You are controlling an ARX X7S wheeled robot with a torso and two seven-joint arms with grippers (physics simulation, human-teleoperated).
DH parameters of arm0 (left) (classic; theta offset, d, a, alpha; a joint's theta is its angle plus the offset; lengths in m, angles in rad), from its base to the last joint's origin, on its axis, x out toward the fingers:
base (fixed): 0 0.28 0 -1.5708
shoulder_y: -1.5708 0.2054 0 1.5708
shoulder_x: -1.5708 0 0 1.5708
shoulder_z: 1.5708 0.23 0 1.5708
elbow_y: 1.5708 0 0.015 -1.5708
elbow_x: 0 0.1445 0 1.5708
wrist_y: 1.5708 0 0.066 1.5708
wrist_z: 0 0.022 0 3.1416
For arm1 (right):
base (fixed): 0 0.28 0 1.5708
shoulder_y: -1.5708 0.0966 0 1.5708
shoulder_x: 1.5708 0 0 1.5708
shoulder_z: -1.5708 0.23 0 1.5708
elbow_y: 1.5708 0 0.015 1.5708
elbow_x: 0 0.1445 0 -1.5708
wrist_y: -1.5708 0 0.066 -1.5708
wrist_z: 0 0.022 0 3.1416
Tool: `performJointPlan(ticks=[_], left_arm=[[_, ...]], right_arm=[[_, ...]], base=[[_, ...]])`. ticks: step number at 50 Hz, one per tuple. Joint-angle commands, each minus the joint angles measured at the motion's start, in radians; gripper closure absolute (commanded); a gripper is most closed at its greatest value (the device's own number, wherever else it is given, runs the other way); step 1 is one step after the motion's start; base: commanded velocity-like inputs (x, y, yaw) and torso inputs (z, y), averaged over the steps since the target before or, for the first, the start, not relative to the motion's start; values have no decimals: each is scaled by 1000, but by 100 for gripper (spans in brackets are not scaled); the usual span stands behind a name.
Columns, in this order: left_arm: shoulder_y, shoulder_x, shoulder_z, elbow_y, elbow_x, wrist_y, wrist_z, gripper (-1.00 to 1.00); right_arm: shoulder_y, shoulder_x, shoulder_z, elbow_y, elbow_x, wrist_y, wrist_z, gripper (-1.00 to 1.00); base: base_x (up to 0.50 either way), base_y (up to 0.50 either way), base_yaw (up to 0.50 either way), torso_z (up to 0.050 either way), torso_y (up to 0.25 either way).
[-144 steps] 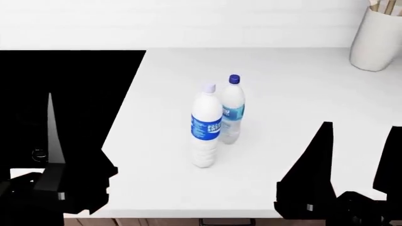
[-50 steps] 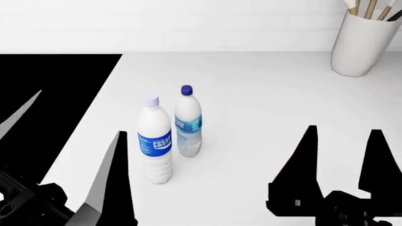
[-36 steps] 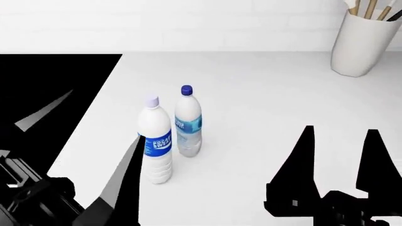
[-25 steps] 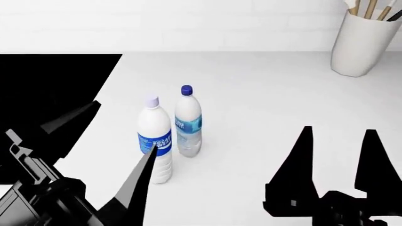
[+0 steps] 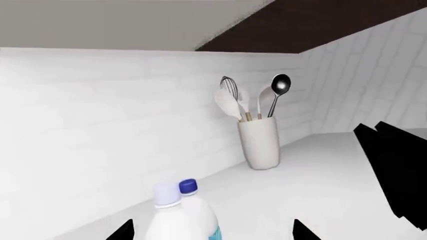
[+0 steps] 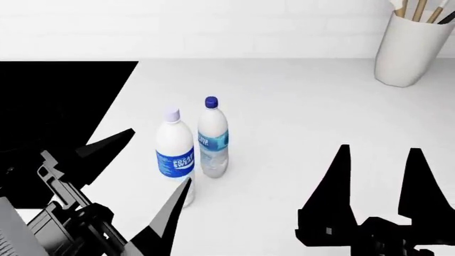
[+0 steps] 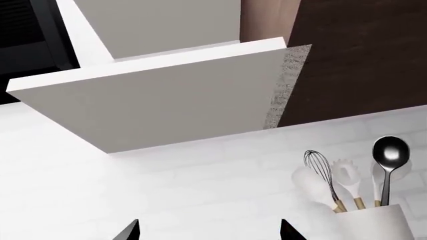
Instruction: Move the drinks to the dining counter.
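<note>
The white utensil holder (image 6: 408,48) at the back of the worktop (image 6: 299,117) has a whisk (image 5: 230,92), a spoon (image 5: 279,87) and a couple of pale spatulas in it. The milky bottle (image 6: 175,157), its blue label reading "Pocari Sweat", stands just in front of the clear bottle (image 6: 212,138), writing there too small. Left gripper (image 6: 142,170) is spread wide right by the milky bottle; right gripper (image 6: 376,176) is spread too, holding nothing.
</note>
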Motion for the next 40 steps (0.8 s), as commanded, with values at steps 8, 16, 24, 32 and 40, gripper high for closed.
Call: performJointPlan(ticks=[8, 16, 24, 32, 40], left_arm=[[-63, 43, 85, -51, 44, -59, -1, -100], [-95, 69, 131, -78, 84, -100, -17, -100], [-124, 85, 162, -88, 101, -132, -27, -100], [-153, 112, 188, -113, 122, -166, -54, -100], [-165, 121, 200, -117, 127, -182, -66, -100]], right_arm=[[-1, 8, -10, 7, -2, -7, 9, -100], [1, 11, -16, 11, -2, -9, 12, -100], [-1, 13, -21, 18, -6, -15, 15, -100], [1, 17, -24, 16, -4, -13, 19, -100], [4, 21, -26, 15, -3, -11, 23, -100]], base=[[0, 0, 0, 0, 0], [0, 0, 0, 0, 0], [0, 0, 0, 0, 0], [0, 0, 0, 0, 0], [0, 0, 0, 0, 0]])
